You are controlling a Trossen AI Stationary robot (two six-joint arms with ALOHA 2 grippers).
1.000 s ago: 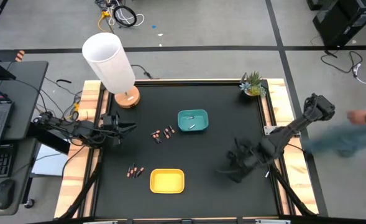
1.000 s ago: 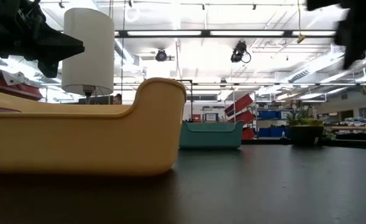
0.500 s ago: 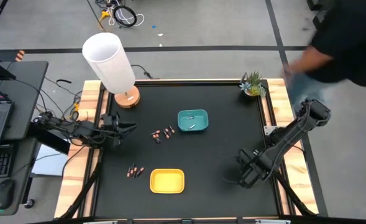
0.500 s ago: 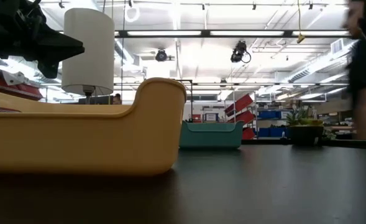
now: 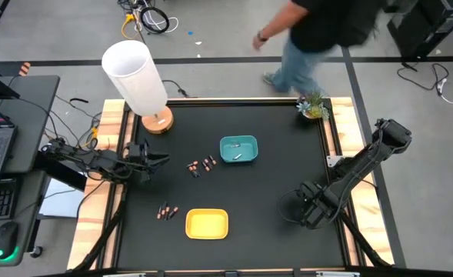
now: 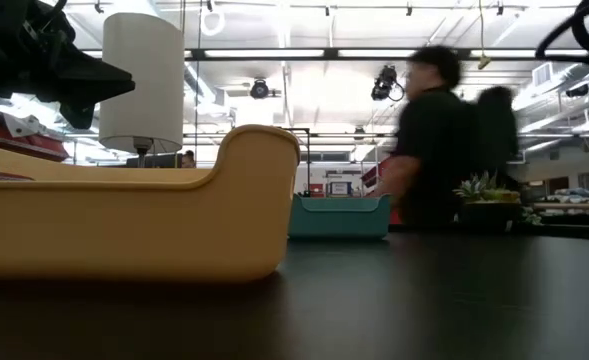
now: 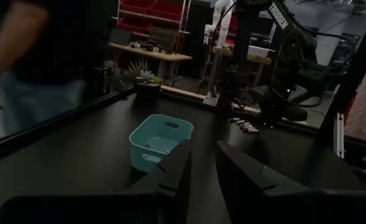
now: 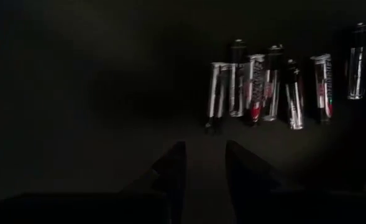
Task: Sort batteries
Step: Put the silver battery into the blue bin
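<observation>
- Left gripper parked at the left edge of the black table, left of centre in the overhead shot, fingers nearly together with just a slim gap, holding nothing.
- Same slim gap seen from its wrist camera, pointed at the teal tray sitting well ahead.
- Right gripper low over the mat in the lower right of the overhead frame, fingers a narrow way apart, nothing between them.
- Right wrist camera looked straight at a row of silvery batteries, side by side on the dark mat, just beyond the fingertips, not touched.
- More batteries in two little clusters: dark copper-ended ones around the middle of the frame, just left of the teal tray, and another bunch lower left, right beside the yellow tray.
- At least one cell lying inside the teal tray.
- Yellow tray filled the left half of the low view, teal one farther back at centre.
- White lamp at the table's upper left corner, small potted plant at the upper right.
- Blurry person in a dark top past the far edge, top of the overhead frame.
</observation>
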